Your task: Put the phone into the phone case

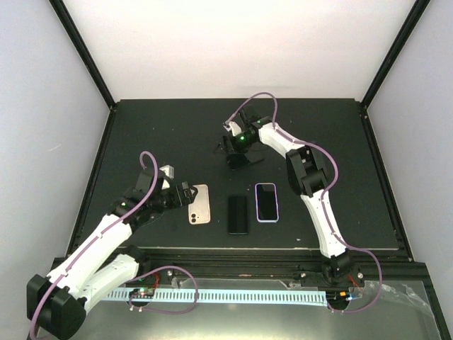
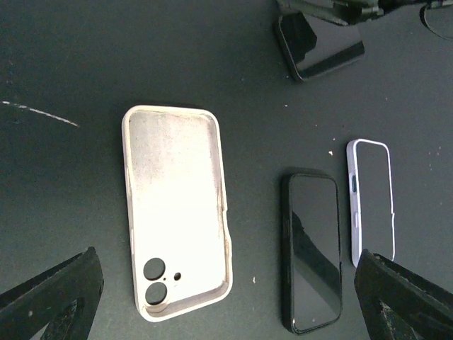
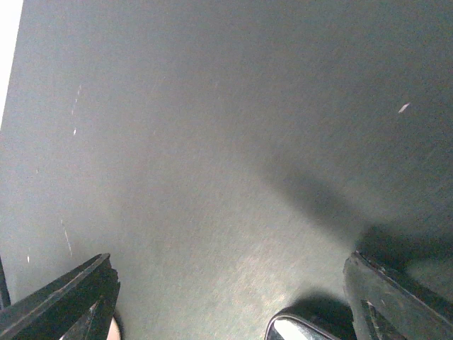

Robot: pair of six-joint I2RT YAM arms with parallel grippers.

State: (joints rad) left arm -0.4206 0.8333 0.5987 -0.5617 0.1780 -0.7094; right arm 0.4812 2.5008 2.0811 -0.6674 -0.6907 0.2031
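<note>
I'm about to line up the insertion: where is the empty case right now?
In the top view the empty case lies flat, left of centre, right by the left gripper, with the black phone to its right.

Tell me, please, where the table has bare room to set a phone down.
Bare: the far left of the table, beyond the left gripper, and the strip right of the right arm. Crowded: the near middle, where beige case, black phone and lilac-cased phone lie side by side.
</note>
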